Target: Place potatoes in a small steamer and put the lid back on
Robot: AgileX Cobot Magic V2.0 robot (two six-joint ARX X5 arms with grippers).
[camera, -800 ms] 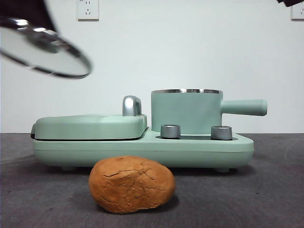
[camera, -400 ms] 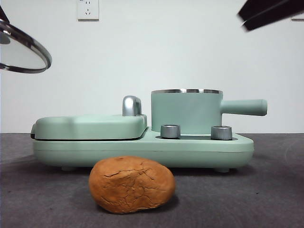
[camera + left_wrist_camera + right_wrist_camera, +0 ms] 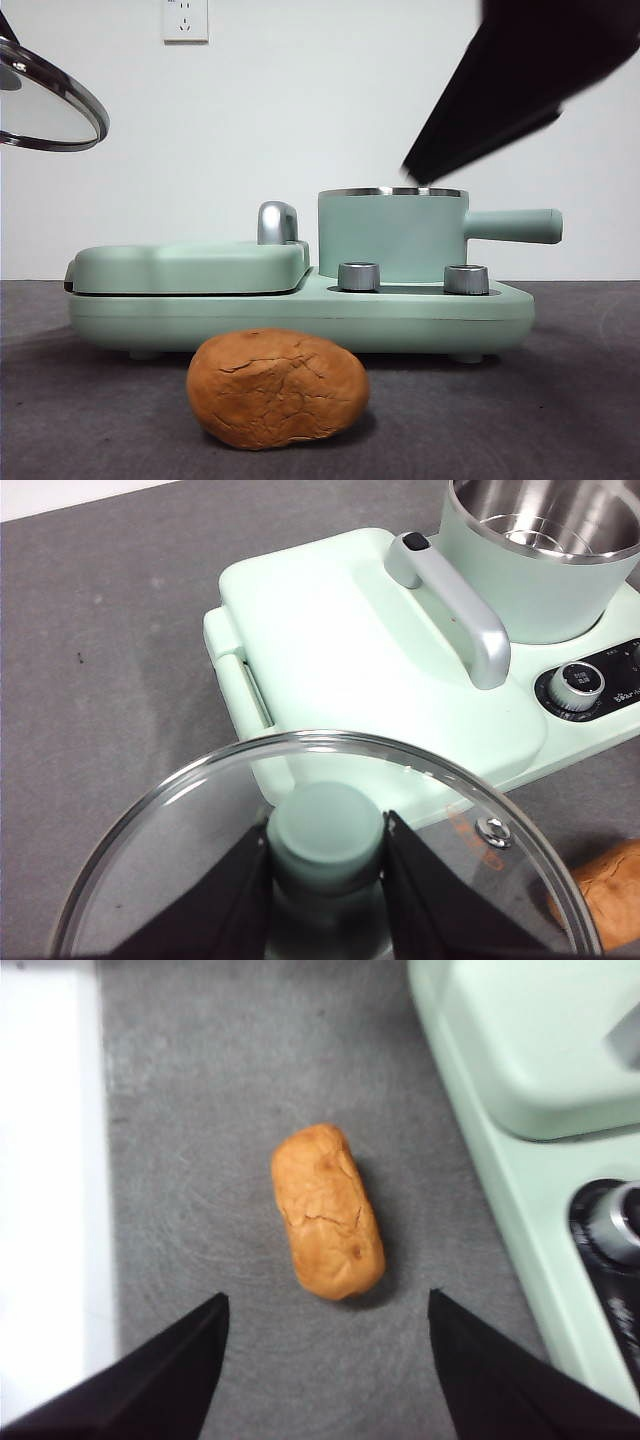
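The orange-brown, cracked potato (image 3: 277,389) lies on the grey table in front of the appliance; it also shows below my right gripper (image 3: 328,1305), whose jaws stand open above it and well apart from it. That right arm (image 3: 520,80) comes in dark from the upper right, above the mint-green steamer pot (image 3: 392,235), which stands uncovered with its steel inside (image 3: 545,515) showing. My left gripper (image 3: 327,840) is shut on the green knob (image 3: 325,832) of the glass lid (image 3: 45,100), held high at the far left.
The steamer stands on a mint-green appliance base (image 3: 300,315) with two chrome dials (image 3: 359,276). A flat green griddle cover (image 3: 190,266) with a chrome handle (image 3: 277,222) fills its left half. A wall socket (image 3: 185,18) is behind.
The lid moved left and has held still for the last half second. The right arm has swung down and in from the upper right corner, now large above the pot.
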